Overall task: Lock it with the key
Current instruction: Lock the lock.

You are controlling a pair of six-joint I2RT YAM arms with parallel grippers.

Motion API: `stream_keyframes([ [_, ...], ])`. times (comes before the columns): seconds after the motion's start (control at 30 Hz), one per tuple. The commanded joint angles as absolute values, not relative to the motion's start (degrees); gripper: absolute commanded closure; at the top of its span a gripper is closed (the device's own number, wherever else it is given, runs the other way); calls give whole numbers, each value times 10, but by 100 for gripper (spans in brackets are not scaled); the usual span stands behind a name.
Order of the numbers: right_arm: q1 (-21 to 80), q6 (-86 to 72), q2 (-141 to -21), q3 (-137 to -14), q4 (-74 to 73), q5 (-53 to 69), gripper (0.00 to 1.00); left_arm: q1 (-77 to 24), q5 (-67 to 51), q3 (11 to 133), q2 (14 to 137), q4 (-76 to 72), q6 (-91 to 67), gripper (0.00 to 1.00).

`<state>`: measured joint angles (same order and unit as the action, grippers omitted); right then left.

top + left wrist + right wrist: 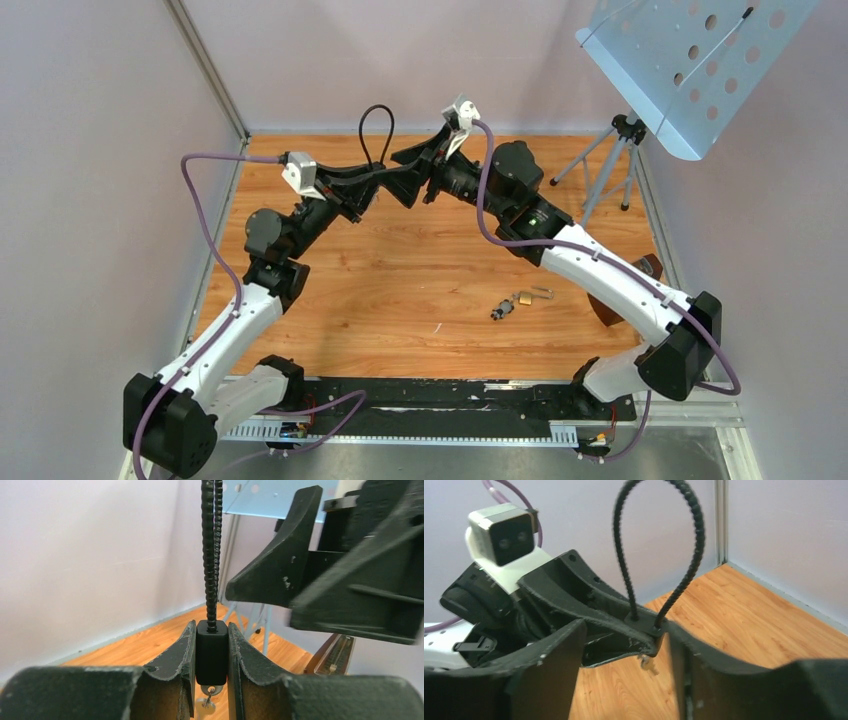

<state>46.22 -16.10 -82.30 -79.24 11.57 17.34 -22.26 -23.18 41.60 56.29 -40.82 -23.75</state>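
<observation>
A black cable lock is held up in the air. Its block-shaped body (211,652) sits between my left gripper's (211,647) jaws, which are shut on it. Its ribbed cable loop (375,135) stands upright above the body (694,540). A small silver key (206,703) hangs on a ring under the body and also shows in the right wrist view (650,666). My right gripper (624,630) is open, its fingers (280,565) spread close beside the lock body (644,625) and apart from the key. In the top view both grippers meet at the back middle (410,180).
A brass padlock (523,297) with small keys (500,312) lies on the wooden table right of centre. A music stand's tripod (615,150) and perforated tray (690,60) stand at the back right. A brown metronome (650,268) sits by the right edge.
</observation>
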Motion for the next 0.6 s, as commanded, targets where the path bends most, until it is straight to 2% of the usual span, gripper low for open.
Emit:
stream_keyframes([
  [0.0,448,-193,-778,-804,110,215,32,-220,-181,437,553,-400,-251,100],
  [0.2,427,-239,-753,-755,121,225,29,-220,-119,480,544,-334,-340,100],
  [0.37,421,-290,-739,-694,176,247,33,-220,-122,510,541,-324,-443,100],
  [0.57,418,-356,-770,-712,197,279,37,-220,-152,533,552,-368,-554,100],
])
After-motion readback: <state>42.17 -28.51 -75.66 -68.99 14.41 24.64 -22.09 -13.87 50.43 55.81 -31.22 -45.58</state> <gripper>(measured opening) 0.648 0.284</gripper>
